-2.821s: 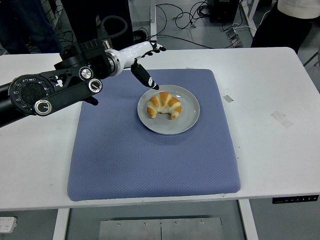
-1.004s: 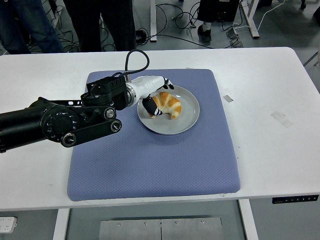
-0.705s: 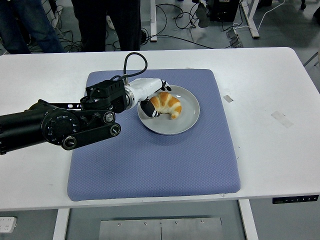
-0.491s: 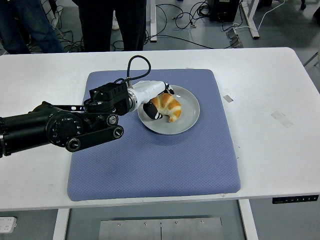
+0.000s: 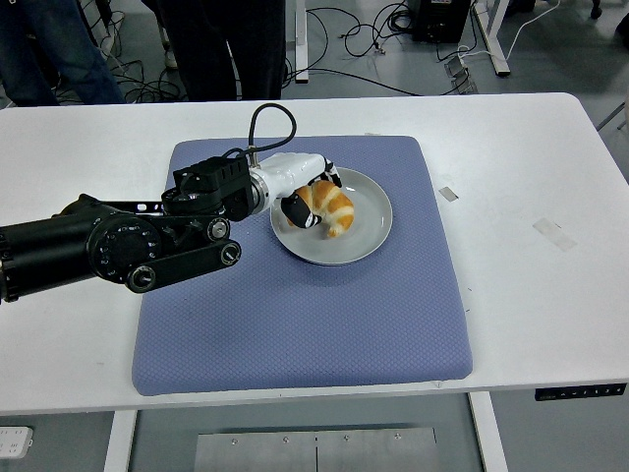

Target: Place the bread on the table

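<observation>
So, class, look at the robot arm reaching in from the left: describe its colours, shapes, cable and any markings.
The left arm is black and bulky, with round joint housings carrying silver-ringed discs. A black cable loops up over the wrist. The left hand has a white shell with black fingertips. No lettering is readable. The right arm is out of view.
</observation>
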### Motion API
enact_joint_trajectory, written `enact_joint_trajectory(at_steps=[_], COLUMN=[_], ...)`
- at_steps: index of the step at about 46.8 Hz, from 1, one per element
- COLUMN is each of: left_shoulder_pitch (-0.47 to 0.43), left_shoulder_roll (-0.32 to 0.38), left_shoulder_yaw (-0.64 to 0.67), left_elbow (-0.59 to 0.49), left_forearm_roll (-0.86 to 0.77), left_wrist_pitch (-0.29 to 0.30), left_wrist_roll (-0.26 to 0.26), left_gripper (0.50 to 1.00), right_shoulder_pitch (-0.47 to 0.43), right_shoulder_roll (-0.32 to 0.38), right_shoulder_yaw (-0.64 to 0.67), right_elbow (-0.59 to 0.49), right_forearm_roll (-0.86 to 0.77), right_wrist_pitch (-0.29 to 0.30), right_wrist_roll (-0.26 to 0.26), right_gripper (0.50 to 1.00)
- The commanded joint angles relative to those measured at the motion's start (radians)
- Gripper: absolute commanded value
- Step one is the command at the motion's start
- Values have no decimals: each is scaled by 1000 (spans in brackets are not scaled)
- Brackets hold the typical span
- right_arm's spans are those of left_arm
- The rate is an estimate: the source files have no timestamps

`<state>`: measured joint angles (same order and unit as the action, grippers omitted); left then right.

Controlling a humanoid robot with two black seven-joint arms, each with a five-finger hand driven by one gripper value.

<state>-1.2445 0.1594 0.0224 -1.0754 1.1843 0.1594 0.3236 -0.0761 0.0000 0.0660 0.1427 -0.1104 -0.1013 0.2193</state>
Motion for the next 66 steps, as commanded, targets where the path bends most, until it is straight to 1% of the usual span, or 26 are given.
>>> enact_joint_trajectory(at_steps=[1,12,23,26,28,32,35,38,49,51,55,57,60,61,64,66], left_shoulder_pitch=[-24,-33,-30,-26,-23,-17,-7,6,37,40,39,39,39,39,36,33], left_shoulder_roll=[25,100,206,226,236,253,262,264,253,252,247,247,247,247,249,250], left_shoulder_yaw=[-12,-4,2,13,27,63,85,87,88,88,87,85,82,80,73,64], left_elbow=[0,0,2,3,5,8,8,8,11,11,12,11,11,11,11,11], left_forearm_roll=[0,-12,-14,-14,-14,-15,-17,-25,-83,-83,-83,-83,-84,-84,-87,-101], left_wrist_pitch=[-1,-1,3,14,32,72,91,97,97,97,97,97,97,97,97,97], left_wrist_roll=[0,11,15,15,15,14,12,5,2,2,2,2,2,2,2,2], left_gripper=[634,636,639,639,639,639,642,643,652,666,710,772,896,920,963,969], right_shoulder_pitch=[1,-1,-1,-1,-1,-1,-1,-1,-1,-1,-1,1,-1,-1,-1,-1], right_shoulder_roll=[0,0,0,0,0,0,0,0,0,0,0,0,0,0,0,0], right_shoulder_yaw=[0,0,0,0,0,0,0,0,0,0,0,0,0,0,0,0], right_elbow=[0,0,0,0,0,0,0,0,0,0,0,0,0,0,0,0], right_forearm_roll=[0,0,0,0,0,0,0,0,0,0,0,0,0,0,0,0], right_wrist_pitch=[0,0,0,0,0,0,0,0,0,0,0,0,0,0,0,0], right_wrist_roll=[0,0,0,0,0,0,0,0,0,0,0,0,0,0,0,0], right_gripper=[1000,1000,1000,1000,1000,1000,1000,1000,1000,1000,1000,1000,1000,1000,1000,1000])
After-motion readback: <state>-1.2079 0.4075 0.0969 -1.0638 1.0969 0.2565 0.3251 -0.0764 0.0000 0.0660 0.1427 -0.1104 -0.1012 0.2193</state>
